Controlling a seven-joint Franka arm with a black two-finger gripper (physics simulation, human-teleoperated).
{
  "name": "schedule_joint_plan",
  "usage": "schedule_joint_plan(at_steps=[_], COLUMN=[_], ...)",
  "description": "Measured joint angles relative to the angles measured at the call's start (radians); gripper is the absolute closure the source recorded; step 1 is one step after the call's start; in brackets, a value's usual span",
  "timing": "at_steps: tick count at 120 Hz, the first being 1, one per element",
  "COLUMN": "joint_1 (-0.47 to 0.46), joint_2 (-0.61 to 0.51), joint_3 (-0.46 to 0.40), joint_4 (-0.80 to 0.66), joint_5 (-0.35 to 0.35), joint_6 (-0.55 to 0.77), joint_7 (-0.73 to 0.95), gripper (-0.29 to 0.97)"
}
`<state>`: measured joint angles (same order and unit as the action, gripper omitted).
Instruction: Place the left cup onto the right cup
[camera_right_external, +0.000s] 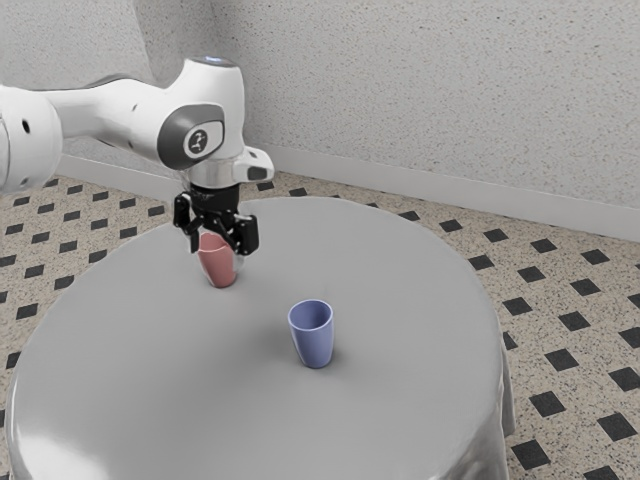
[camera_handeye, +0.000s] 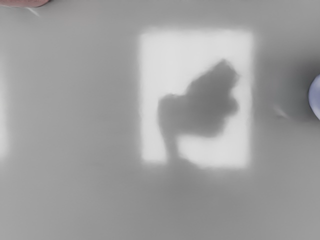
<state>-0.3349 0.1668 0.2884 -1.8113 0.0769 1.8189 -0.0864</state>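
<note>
While the arm reaches in from the exterior view's left, the tool hangs straight down over the pink cup, its black body bracketing the cup's upper part. Whether the tool is clenched on the cup or released cannot be told from either view. The pink cup sits toward 10 o'clock of the round grey bench, standing upright, with its base at the bench's surface. The blue cup stands upright and open-mouthed near the bench's middle, at about 4 o'clock from the pink cup and apart from it. In the wrist view a sliver of the pink cup and an edge of the blue cup show at opposite sides. Between them lies bare bench, where a bright patch carries a dark shadow.
</note>
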Motion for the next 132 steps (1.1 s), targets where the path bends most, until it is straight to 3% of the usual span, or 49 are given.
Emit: schedule_joint_plan(at_steps=[36,78,132], joint_1=[0.018,0.082,0.171], joint_2=[0.082,0.324,0.354], joint_3=[-0.008,-0.017,-0.026], joint_4=[0.09,0.451,0.461], joint_5=[-0.017,-0.103,-0.139], joint_6=[0.03,-0.112,-0.163], joint_7=[0.0,0.011,0.059], gripper=[0.0,0.0,0.0])
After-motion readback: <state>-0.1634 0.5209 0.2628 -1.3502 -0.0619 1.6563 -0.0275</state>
